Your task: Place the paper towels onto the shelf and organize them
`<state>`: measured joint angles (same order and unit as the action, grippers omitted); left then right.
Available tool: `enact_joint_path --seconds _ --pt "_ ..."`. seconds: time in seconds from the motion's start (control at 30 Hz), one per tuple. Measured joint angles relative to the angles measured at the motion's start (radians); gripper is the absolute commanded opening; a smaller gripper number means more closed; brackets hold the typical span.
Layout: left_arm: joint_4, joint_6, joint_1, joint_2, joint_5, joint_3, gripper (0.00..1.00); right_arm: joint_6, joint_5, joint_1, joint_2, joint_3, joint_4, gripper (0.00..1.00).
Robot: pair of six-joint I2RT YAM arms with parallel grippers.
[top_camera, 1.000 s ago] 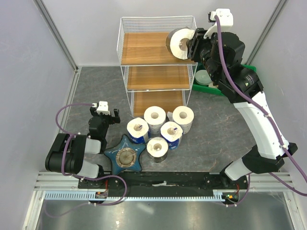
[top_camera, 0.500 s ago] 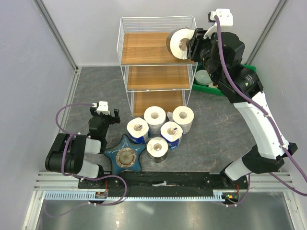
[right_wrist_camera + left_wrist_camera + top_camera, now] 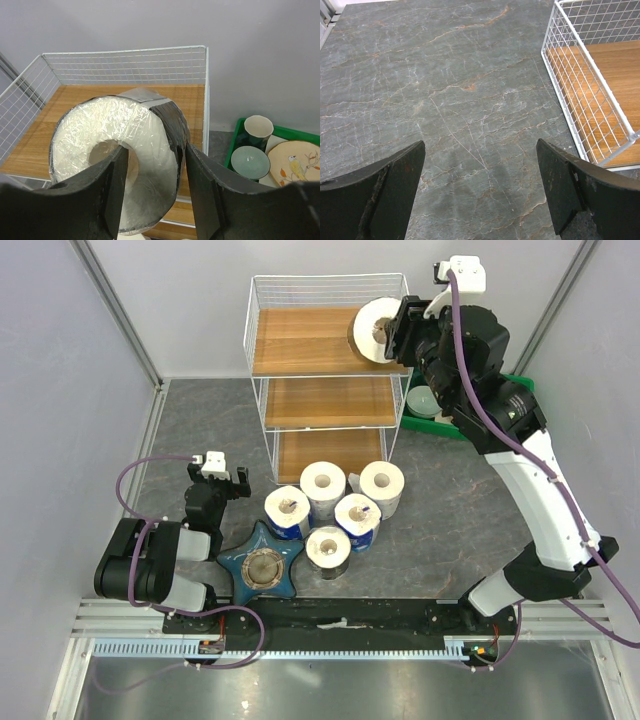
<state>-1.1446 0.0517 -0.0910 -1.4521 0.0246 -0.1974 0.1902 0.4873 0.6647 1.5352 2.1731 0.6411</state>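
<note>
My right gripper (image 3: 397, 333) (image 3: 152, 165) is opening on a black-wrapped paper towel roll (image 3: 372, 331) (image 3: 120, 157), one finger in its core and one on its outer wall. It is letting go of the roll on the right end of the shelf's top tier (image 3: 300, 340) (image 3: 200, 100). The shelf (image 3: 325, 400) is a white wire rack with three wooden tiers. Several more rolls (image 3: 330, 505) stand on the table in front of it. My left gripper (image 3: 218, 480) (image 3: 480, 192) is open and empty over bare grey tabletop, left of the shelf's bottom corner (image 3: 592, 100).
A blue star-shaped dish (image 3: 263, 565) lies near the left arm, beside the rolls. A green tray of dishes (image 3: 435, 405) (image 3: 270, 150) stands right of the shelf, under the right arm. Grey walls close in the table at the back and sides.
My right gripper has started letting go of the black-wrapped roll on the top tier. The left arm has not moved.
</note>
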Motion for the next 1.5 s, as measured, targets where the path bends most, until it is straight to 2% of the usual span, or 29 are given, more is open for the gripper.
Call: enact_joint_path --seconds 0.23,0.43,1.03,1.27,1.37,1.5 --pt "0.0 0.0 0.0 0.0 0.0 0.0 1.0 -0.015 0.01 0.0 0.031 0.017 -0.009 0.6" --pt "0.0 0.0 0.0 0.0 0.0 0.0 1.0 -0.027 0.006 -0.001 0.063 0.046 -0.022 0.67" --pt "0.0 0.0 0.0 0.0 0.0 0.0 1.0 -0.039 -0.008 -0.001 0.06 0.043 -0.085 0.71" --pt "0.0 0.0 0.0 0.0 0.0 0.0 0.99 -0.029 -0.08 -0.001 -0.077 -0.123 -0.143 0.73" --pt "0.0 0.0 0.0 0.0 0.0 0.0 0.99 0.006 -0.126 -0.001 -0.198 -0.253 -0.161 0.74" --pt "0.008 0.0 0.005 0.0 -0.001 0.0 0.99 0.087 -0.182 -0.001 -0.409 -0.511 -0.193 0.75"
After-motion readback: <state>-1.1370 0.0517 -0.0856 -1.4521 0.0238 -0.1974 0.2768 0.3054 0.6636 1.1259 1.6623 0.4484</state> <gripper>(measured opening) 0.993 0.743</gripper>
